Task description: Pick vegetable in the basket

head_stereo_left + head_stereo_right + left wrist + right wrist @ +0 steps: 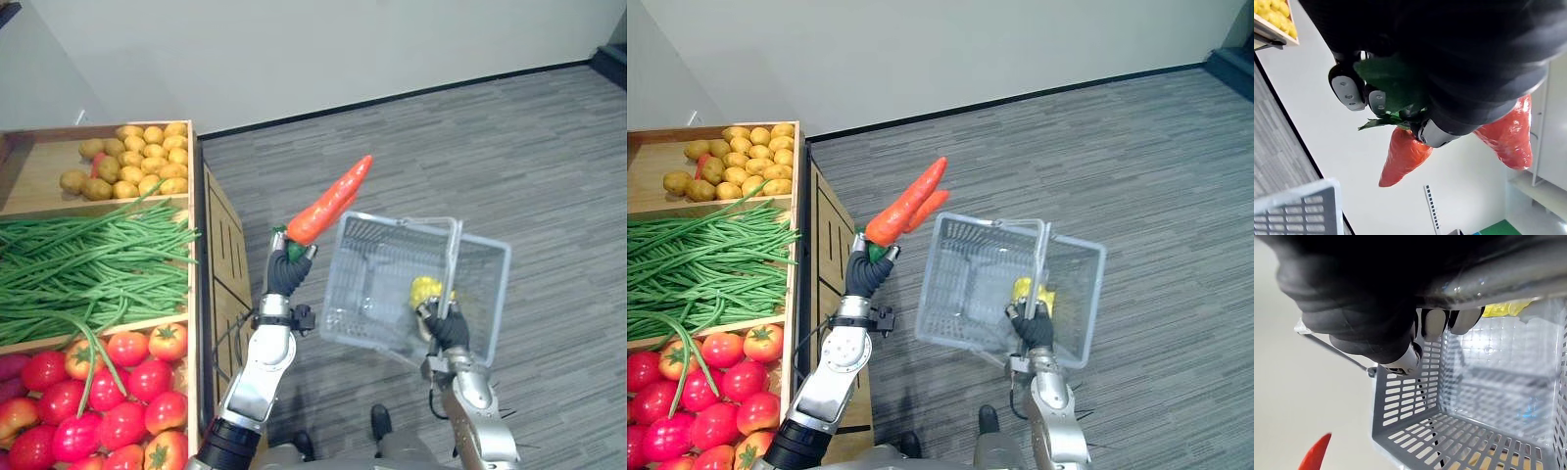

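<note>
Fingers (1347,90) of the left hand (288,272) are curled round the green leafy top of a bunch of orange carrots (330,203), held up just left of the grey plastic mesh basket (353,294) and outside it. Fingers of the right hand (449,328) are clamped on the basket's handle (453,257); a yellow item (424,290) lies inside.

A wooden stand (223,264) on grey floor (470,147) carries potatoes (137,157), green beans (88,264) and tomatoes (98,392).

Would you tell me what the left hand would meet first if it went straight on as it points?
Likely nothing close: the left hand, shut on the carrots, points up beside the basket toward the wall. Depth is unclear; it might graze the rim.
</note>
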Robot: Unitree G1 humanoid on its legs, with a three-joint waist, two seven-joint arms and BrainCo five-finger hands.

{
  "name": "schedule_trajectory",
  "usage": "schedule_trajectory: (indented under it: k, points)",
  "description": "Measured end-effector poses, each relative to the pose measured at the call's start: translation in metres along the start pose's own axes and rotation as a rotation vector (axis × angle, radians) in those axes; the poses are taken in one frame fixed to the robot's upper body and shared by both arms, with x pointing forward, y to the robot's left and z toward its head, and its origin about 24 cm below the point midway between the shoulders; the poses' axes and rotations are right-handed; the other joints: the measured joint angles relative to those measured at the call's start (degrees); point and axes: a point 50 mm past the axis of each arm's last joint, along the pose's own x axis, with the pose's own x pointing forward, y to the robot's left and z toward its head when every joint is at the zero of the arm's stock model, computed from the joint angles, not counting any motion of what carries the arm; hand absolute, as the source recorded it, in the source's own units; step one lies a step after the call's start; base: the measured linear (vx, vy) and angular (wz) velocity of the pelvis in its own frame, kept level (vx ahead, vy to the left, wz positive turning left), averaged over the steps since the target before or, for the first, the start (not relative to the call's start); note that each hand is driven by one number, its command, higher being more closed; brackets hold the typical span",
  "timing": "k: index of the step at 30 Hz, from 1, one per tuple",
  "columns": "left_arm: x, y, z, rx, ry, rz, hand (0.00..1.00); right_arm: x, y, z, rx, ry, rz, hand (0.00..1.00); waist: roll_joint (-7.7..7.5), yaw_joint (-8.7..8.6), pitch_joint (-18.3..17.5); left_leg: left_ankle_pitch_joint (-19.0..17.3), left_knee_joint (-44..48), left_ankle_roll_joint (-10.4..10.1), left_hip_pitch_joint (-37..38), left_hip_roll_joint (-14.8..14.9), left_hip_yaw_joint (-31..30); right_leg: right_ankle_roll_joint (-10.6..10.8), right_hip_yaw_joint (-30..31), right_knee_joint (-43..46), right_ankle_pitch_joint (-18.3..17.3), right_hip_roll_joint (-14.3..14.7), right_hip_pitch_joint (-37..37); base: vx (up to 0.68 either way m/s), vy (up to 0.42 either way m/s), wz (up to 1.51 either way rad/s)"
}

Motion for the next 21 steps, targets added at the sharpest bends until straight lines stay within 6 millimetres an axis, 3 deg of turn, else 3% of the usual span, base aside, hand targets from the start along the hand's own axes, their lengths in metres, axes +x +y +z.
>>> schedule_trajectory:
  k: [4,10,14,21]
  points:
    - [-0.004,-0.002,-0.015,-0.02,0.08,-0.009,1.0,-0.001,0.016,-0.002,0.033,0.011,0.09,1.0,-0.54,-0.01,-0.2,0.0,-1.3,0.0,0.9,0.1,1.2,0.5,0.9,-0.6,0.4,0.1,0.1,0.06,0.025,-0.19]
    - [-0.014,-0.005,-0.034,0.019,0.172,-0.054,1.0,-0.003,0.025,-0.002,0.076,0.014,0.13,1.0,-2.85,0.02,-1.3,0.0,-1.9,0.0,1.7,-0.3,1.1,0.7,1.4,-1.8,0.4,-0.3,1.2,0.0,0.02,0.01]
    - [-0.03,-0.009,-0.05,0.032,0.262,-0.079,1.0,-0.003,0.022,-0.003,0.074,0.016,0.086,1.0,-3.05,0.0,-1.5,0.0,-2.1,0.0,1.4,-0.8,0.2,1.0,1.2,-2.0,0.2,-0.8,1.2,-0.03,0.006,0.05]
    - [-0.047,-0.013,-0.061,0.049,0.328,-0.115,1.0,-0.003,0.015,-0.004,0.076,0.021,0.016,1.0,-3.03,0.01,-1.5,0.7,-3.0,0.4,1.4,-1.2,-1.2,1.5,0.3,-2.0,-0.2,-1.1,1.4,-0.02,-0.004,0.1]
